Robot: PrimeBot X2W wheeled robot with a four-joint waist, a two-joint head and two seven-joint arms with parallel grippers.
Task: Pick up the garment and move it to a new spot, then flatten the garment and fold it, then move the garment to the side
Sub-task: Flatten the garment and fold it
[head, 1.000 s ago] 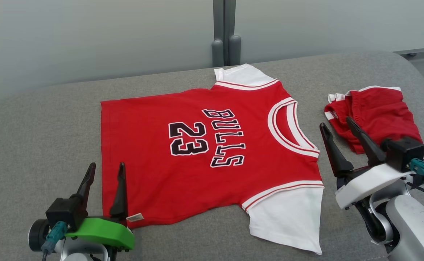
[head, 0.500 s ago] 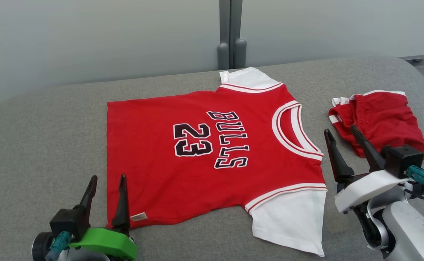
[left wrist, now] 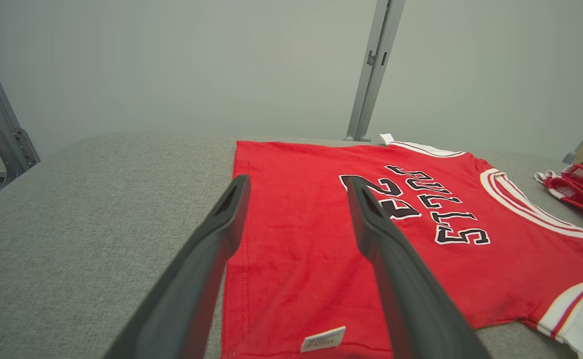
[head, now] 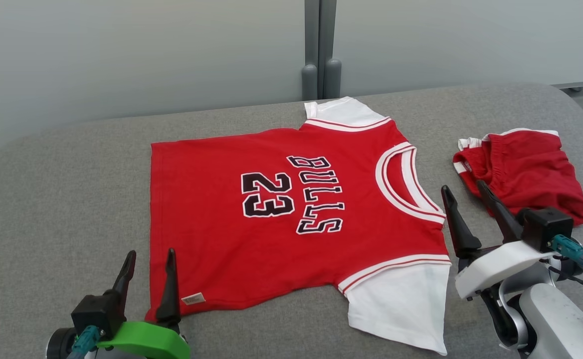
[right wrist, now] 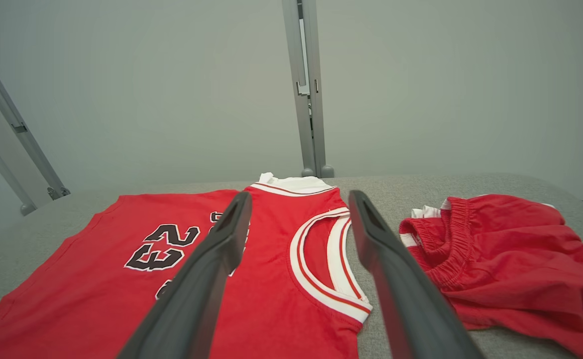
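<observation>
Head view: left gripper [head: 151, 253] and right gripper [head: 462, 185] were held wide open, empty, beside the jersey [head: 291, 224], which was spread flat.

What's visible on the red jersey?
The red jersey lies flat, front up, on the grey padded table, collar toward the robot's right. Soft knit, white sleeves and collar with red stripes, black "BULLS 23" lettering, small white tag at the near hem corner. Unfolded, only slight wrinkles; nothing grips it.
</observation>
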